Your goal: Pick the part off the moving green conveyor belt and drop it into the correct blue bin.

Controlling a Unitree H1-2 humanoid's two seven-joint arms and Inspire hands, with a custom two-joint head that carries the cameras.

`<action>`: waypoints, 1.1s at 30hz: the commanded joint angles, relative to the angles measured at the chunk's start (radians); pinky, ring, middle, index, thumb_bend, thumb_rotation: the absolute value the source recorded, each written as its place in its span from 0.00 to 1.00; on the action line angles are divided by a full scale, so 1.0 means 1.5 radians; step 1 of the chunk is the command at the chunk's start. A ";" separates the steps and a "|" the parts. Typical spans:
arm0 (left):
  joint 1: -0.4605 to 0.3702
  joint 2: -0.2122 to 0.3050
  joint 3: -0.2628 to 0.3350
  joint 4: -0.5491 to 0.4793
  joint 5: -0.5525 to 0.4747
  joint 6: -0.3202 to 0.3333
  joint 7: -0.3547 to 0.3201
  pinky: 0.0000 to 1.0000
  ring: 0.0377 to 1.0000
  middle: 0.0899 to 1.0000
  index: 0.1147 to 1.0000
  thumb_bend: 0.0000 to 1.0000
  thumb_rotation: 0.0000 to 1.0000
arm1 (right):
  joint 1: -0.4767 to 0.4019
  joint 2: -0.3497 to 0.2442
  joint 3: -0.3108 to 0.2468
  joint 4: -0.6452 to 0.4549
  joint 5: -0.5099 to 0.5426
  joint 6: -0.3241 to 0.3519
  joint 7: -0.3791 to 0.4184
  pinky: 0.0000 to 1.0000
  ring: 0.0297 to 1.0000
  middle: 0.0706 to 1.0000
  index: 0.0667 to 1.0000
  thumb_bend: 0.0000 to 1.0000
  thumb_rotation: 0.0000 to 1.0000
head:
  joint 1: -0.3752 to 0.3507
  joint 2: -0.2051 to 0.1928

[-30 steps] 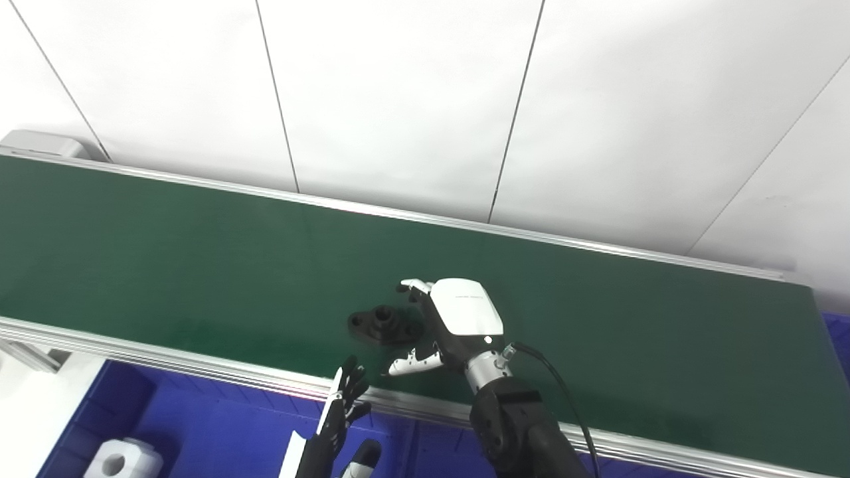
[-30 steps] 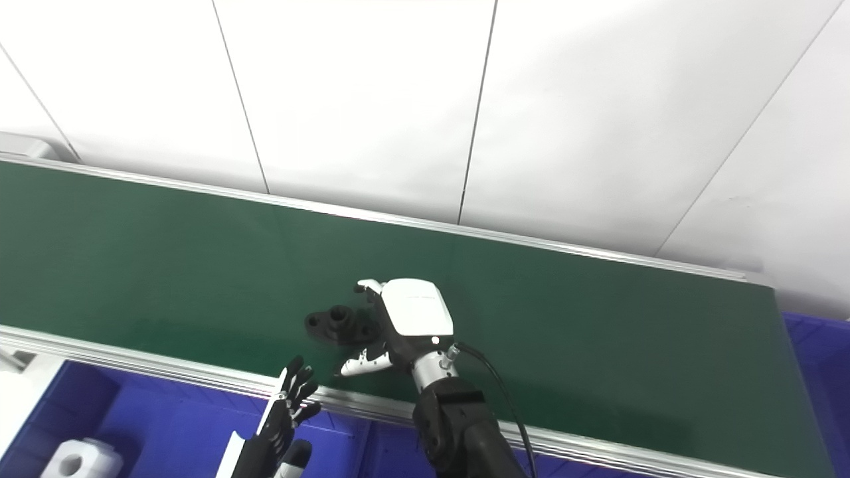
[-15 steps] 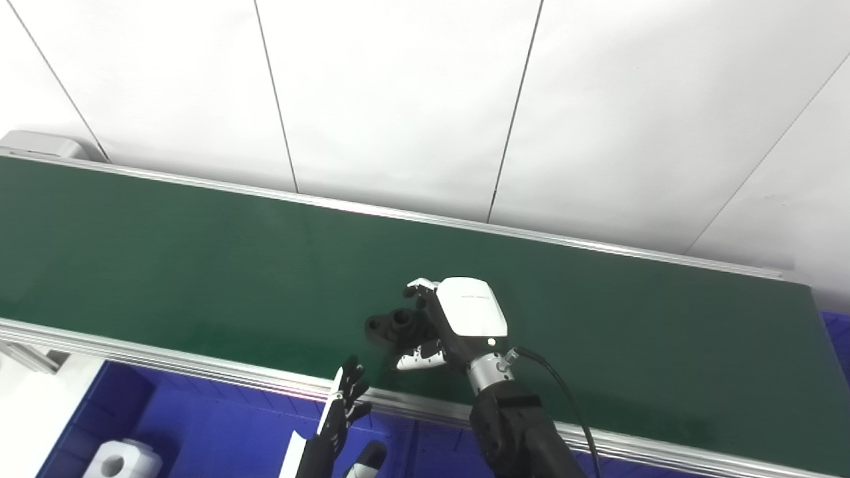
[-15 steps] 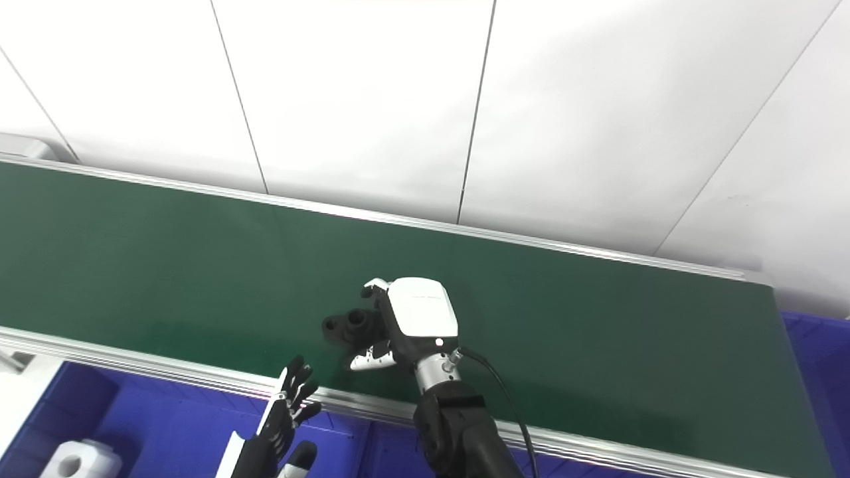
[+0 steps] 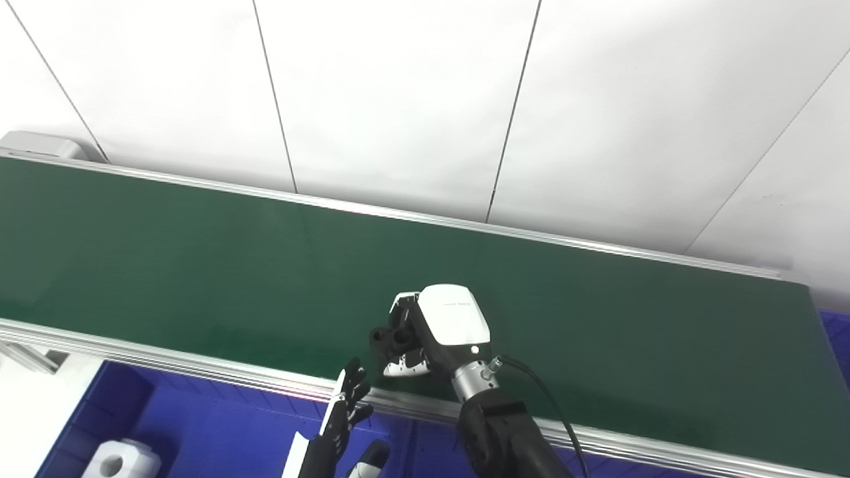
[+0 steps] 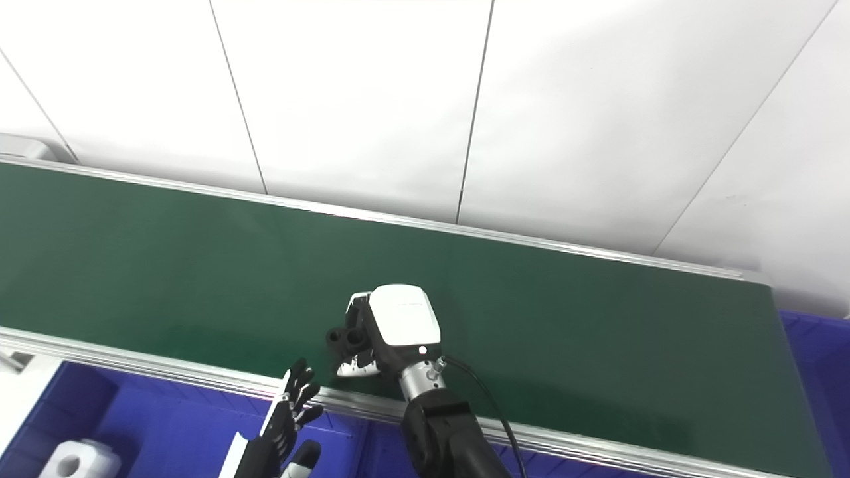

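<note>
A black flanged part (image 5: 387, 336) sits in my right hand (image 5: 435, 328) over the near half of the green conveyor belt (image 5: 199, 265). That hand's fingers and thumb are curled round the part, and only its left end shows (image 6: 342, 337). My left hand (image 5: 339, 425) is held up with fingers spread over the blue bin (image 5: 219, 425) below the belt's near rail, holding nothing.
A white block with a hole (image 5: 123, 459) lies in the blue bin at the lower left. Another blue bin (image 6: 813, 358) shows at the right end of the belt. An aluminium rail (image 5: 166, 362) borders the belt's near edge. White wall panels stand behind.
My right hand went from open beside the part to closed round it, and has drawn slightly left and toward the near rail. The left hand has barely moved.
</note>
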 commanded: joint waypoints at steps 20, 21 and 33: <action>0.006 -0.007 -0.008 -0.035 -0.016 0.002 -0.004 0.86 0.92 0.97 1.00 0.53 0.89 | 0.022 -0.037 0.000 -0.048 0.035 0.033 0.085 0.16 0.20 0.41 0.45 0.52 0.00 | -0.027 0.008; 0.006 -0.007 -0.007 -0.035 -0.016 0.003 -0.004 0.87 0.93 0.97 1.00 0.53 0.89 | 0.024 -0.040 -0.001 -0.063 0.039 0.031 0.085 0.17 0.21 0.42 0.45 0.52 0.00 | -0.027 0.009; -0.001 0.003 0.003 -0.037 -0.017 0.010 -0.007 0.88 0.93 0.99 1.00 0.53 0.94 | 0.034 -0.056 -0.041 -0.321 0.020 0.046 0.180 0.19 0.22 0.43 0.45 0.52 0.00 | -0.057 0.015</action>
